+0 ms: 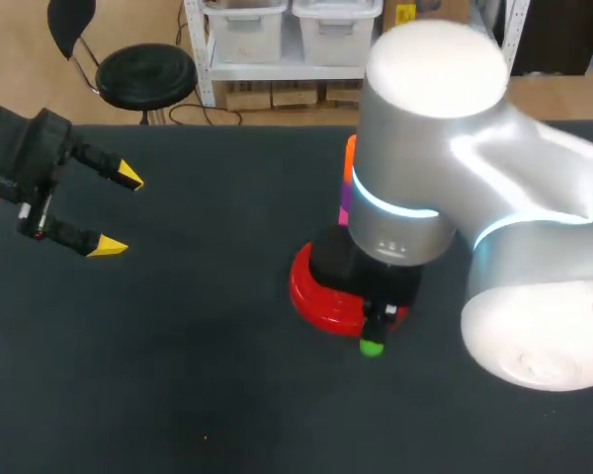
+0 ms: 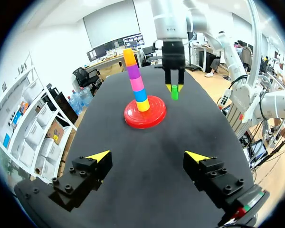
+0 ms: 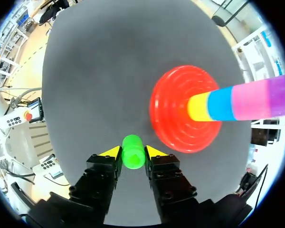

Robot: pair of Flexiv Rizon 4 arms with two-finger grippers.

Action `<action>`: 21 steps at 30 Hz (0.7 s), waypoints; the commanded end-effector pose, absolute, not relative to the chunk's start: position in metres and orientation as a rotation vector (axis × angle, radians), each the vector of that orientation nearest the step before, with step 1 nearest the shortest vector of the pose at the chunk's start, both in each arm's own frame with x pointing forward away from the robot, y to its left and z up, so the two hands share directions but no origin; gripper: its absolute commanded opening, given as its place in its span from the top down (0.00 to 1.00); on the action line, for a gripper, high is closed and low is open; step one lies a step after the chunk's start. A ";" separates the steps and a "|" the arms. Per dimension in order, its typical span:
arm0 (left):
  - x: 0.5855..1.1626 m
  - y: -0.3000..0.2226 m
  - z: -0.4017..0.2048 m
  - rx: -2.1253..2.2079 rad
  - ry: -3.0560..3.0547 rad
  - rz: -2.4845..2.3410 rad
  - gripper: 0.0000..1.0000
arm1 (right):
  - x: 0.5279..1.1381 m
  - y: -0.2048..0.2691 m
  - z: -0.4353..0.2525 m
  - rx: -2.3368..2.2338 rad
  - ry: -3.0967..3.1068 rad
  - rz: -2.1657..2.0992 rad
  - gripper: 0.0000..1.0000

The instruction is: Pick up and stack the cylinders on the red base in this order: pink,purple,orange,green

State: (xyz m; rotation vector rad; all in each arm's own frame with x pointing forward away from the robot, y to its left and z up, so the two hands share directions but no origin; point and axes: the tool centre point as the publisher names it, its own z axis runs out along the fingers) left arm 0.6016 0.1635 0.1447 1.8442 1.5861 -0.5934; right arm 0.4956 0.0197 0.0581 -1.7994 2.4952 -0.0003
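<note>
The red base [image 2: 154, 116] carries an upright stack [image 2: 137, 83], from the bottom yellow, blue, pink, purple and orange. The green cylinder [image 3: 133, 152] sits between the yellow tips of my right gripper [image 3: 133, 154], which is shut on it from both sides, just beside the base [image 3: 173, 99]. In the head view the right arm hides most of the stack; the green cylinder [image 1: 373, 346] pokes out under the right gripper [image 1: 378, 324] at the front rim of the base [image 1: 311, 286]. My left gripper [image 1: 119, 212] stands open and holds nothing at the table's far left.
The dark table mat [image 1: 178, 375] lies bare between the left gripper [image 2: 147, 156] and the base. The bulky right arm [image 1: 534, 276] stands over the table's right side.
</note>
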 end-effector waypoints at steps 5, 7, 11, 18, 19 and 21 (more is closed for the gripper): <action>0.601 0.165 0.144 1.843 1.580 -0.592 0.00 | 0.501 -0.002 0.118 -1.761 2.447 -0.090 1.00; 0.601 0.165 0.144 1.843 1.580 -0.592 0.00 | 0.506 -0.005 0.133 -1.759 2.436 -0.116 1.00; 0.601 0.165 0.144 1.843 1.580 -0.592 0.00 | 0.517 -0.007 0.166 -1.762 2.407 -0.111 1.00; 0.601 0.165 0.144 1.843 1.580 -0.592 0.00 | 0.542 -0.008 0.210 -1.800 2.367 -0.109 1.00; 0.601 0.165 0.144 1.843 1.580 -0.592 0.00 | 0.547 -0.007 0.217 -1.799 2.351 -0.126 1.00; 0.601 0.165 0.144 1.843 1.580 -0.592 0.00 | 0.556 -0.006 0.228 -1.808 2.344 -0.160 1.00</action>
